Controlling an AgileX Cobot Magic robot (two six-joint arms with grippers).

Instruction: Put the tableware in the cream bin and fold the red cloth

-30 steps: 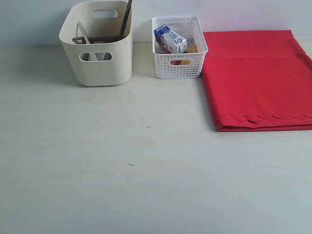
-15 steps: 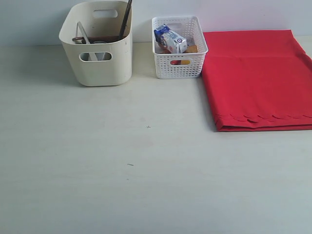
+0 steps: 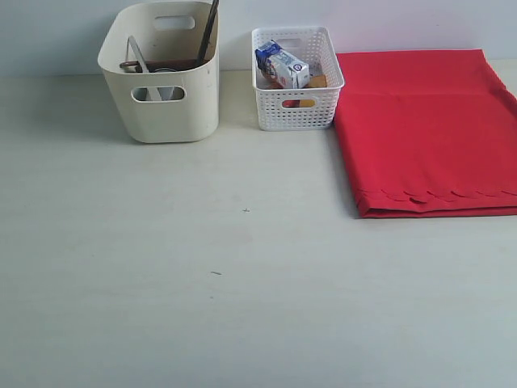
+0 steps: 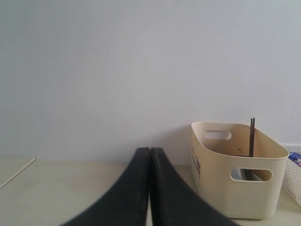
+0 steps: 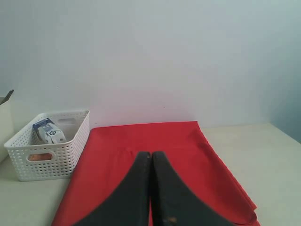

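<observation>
- The cream bin (image 3: 161, 109) stands at the back of the table (image 3: 242, 283), on the left.
- The dark chopsticks (image 3: 208, 32) stick up out of the bin and lean on its back corner.
- A silver piece, which looks like the table knife (image 3: 137, 55), leans inside the bin too. A brown edge shows below it, but I cannot tell what that is.
- No tableware lies out on the table, so I think that step is done.
- The white lattice basket (image 3: 297, 113) is just beside the bin. The milk carton (image 3: 283, 66) is in it.
- The red cloth (image 3: 428, 121) lies flat on the right, touching the basket. Its wavy edge (image 3: 436, 196) sits on top of another layer, so it looks folded over.
- The left gripper (image 4: 150, 153) is pressed closed with nothing in it. It points at the back wall, left of the bin, from well apart.
- The right gripper (image 5: 151, 155) is pressed closed and empty too. It sits high, pointing over the cloth.
- Neither arm shows in the exterior view.
- I think the job is at its end, or near it.
- If one more fold is wanted, the right gripper must open, pinch a cloth corner, and bring it across to meet the other side.
</observation>
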